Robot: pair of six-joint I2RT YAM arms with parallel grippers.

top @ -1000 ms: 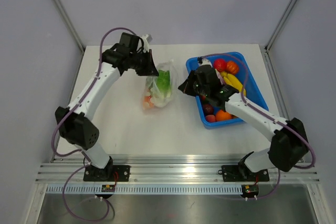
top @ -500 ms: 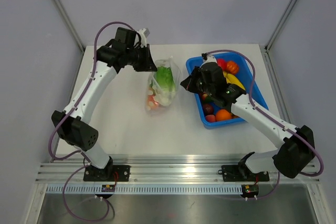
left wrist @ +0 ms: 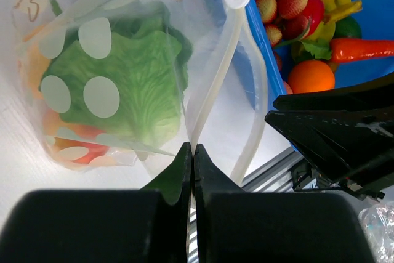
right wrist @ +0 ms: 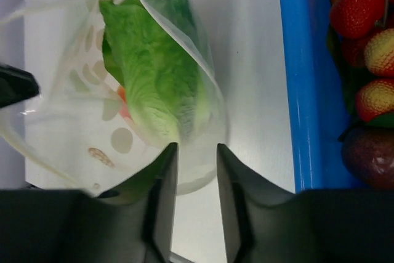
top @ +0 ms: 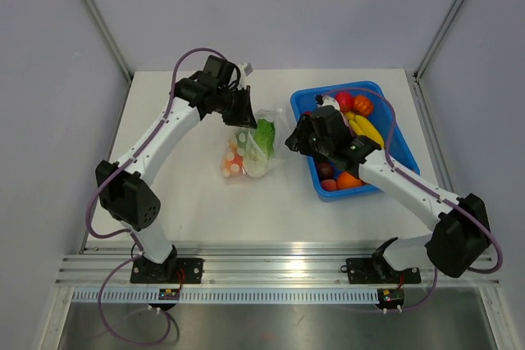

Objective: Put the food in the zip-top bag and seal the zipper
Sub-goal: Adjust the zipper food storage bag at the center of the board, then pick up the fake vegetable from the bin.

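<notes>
Left gripper (left wrist: 192, 150) closed, pinching zipper (left wrist: 217, 78) strip, which runs straight ahead from tips. Right gripper (right wrist: 192, 152) jaws parted, empty; zip-top bag (right wrist: 74, 84) holding lettuce (right wrist: 157, 78) just beyond tips.

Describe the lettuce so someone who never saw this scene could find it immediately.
Start at the blue tray on the right; directly left of it is a clear zip-top bag printed with white dots. The lettuce is the ruffled leafy piece inside that bag, the only green item among smaller orange and red pieces.
</notes>
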